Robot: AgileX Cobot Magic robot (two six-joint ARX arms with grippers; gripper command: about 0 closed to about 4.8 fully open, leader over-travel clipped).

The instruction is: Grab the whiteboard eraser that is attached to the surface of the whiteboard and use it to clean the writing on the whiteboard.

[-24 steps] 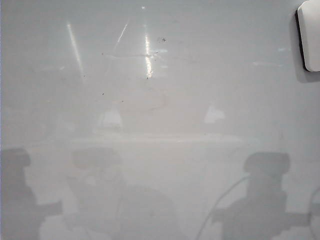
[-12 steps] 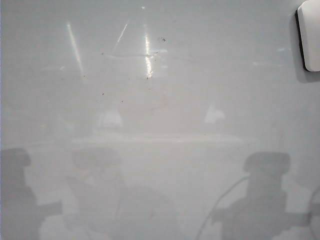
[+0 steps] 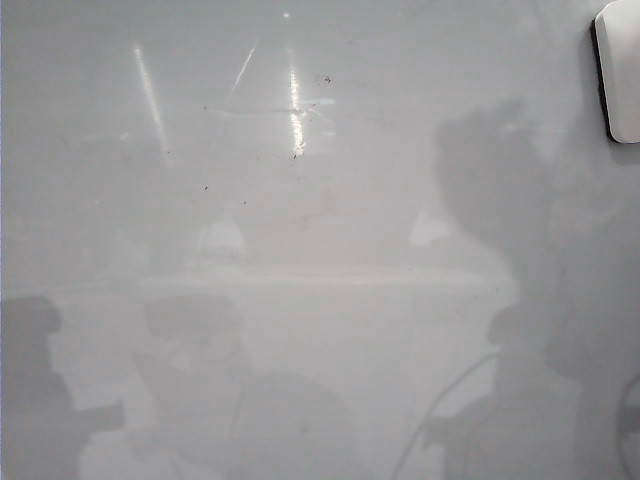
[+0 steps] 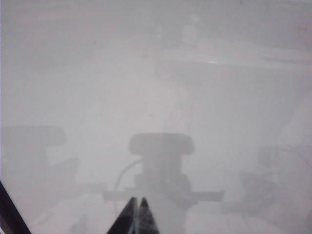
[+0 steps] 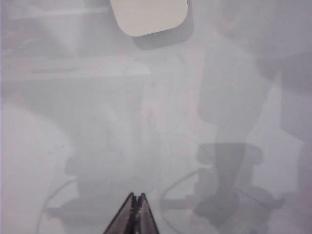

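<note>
The whiteboard (image 3: 320,200) fills the exterior view, a glossy pale grey surface streaked with bright reflections in its far-centre part and dotted with a few tiny dark specks. The whiteboard eraser (image 3: 621,70) sits at the far right corner of that view, cut off by the frame edge, a white rounded block with a dark layer along its left side, lying flat against the board. A broad grey shadow spreads over the right part of the board, just left of the eraser and running down toward the near edge. Softer shadows of the arms lie along the near left and near right.

No red writing can be made out in any view; the board shows only faint smudges.

Neither tool shows in the exterior view. In the left wrist view the left tool (image 4: 136,214) appears as two dark fingertips pressed together, clenched on nothing, poised over bare whiteboard (image 4: 97,87). In the right wrist view the right tool (image 5: 135,210) is likewise clenched, its tips touching with nothing between them. The whiteboard eraser (image 5: 148,14) lies well ahead of it, apart from the tips, its dark shadow falling to one side on the whiteboard (image 5: 73,122).
</note>
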